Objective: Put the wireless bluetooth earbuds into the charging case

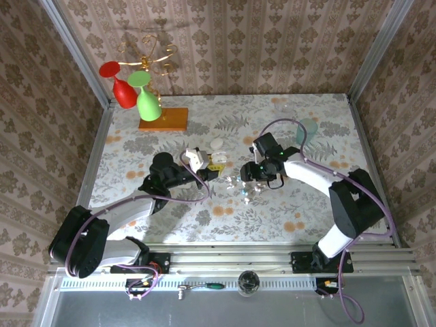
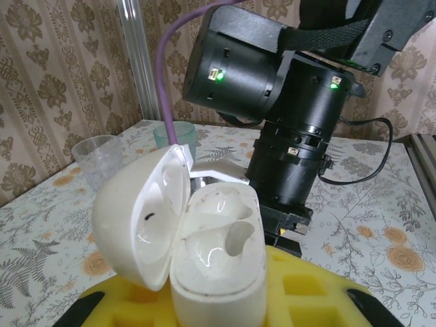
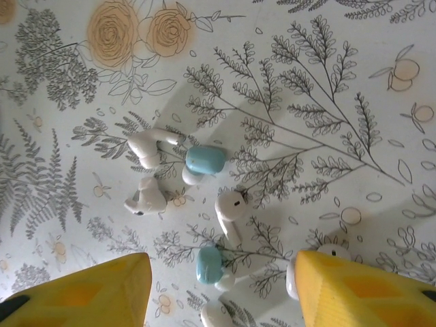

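A: Left tool (image 2: 214, 300), status?

B: Closed on the charging case (image 2: 218, 245). The yellow pads (image 2: 306, 293) clamp its lower half from both sides. The case stands roughly upright and looks off-white in the left wrist view. Its lid (image 2: 139, 211) is hinged open to the left, and both wells are empty.

A: Position of the case over the worktop (image 1: 300, 197)?

B: Raised near the centre, as seen from the top camera. The right arm's black wrist (image 2: 300, 157) sits just to the right of it. A teal cup (image 2: 176, 136) and a clear cup (image 2: 99, 157) stand further back.

A: Right tool (image 3: 221, 286)?

B: Its fingers are partly open and grip nothing. They point down at the worktop.

A: Earbuds (image 3: 230, 206)?

B: Loose on the floral worktop, in a small cluster below the right tool. There are several white stemmed pieces, and two more have pale-blue ends (image 3: 205, 159). One white piece (image 3: 291, 276) lies against the inner edge of the right-hand finger, partly hidden, so I cannot tell whether they touch. None are in the case.
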Robot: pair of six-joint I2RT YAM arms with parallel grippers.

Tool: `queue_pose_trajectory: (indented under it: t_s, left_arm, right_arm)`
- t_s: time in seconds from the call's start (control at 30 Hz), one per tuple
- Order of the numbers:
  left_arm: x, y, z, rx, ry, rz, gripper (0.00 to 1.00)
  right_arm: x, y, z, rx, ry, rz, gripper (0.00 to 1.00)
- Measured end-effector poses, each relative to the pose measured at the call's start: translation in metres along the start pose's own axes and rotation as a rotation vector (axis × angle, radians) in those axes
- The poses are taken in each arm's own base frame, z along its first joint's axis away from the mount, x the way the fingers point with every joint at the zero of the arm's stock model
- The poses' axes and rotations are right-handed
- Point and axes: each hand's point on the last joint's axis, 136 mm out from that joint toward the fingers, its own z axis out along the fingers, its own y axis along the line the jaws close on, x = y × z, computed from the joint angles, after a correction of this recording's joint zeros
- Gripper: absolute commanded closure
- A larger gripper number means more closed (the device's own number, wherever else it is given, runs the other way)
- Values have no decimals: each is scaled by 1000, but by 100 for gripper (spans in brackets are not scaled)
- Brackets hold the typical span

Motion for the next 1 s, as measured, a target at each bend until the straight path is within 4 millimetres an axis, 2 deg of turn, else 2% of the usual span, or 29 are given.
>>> queue_pose_trajectory:
  t_s: [0.3,0.57,0.73,0.83,0.93,1.0]
  left_arm:
    - [6,3,-4,-11,10,-16,100]
    - [9,1,-4,2,22,-19,100]
    - [13,-2,-3,18,32,-29,100]
    - [13,-4,-2,26,34,-31,100]
    - [14,-6,-2,32,37,-33,100]
    - [14,-7,-1,34,39,-34,100]
  right_arm:
    - [0,3,28,41,95,-69,46]
    - [2,-24,25,144,119,-49,36]
    - [0,-40,28,155,131,4,33]
    - [3,-43,31,141,144,31,25]
    - [11,-45,35,132,159,40,25]
    - [10,-44,34,126,145,47,29]
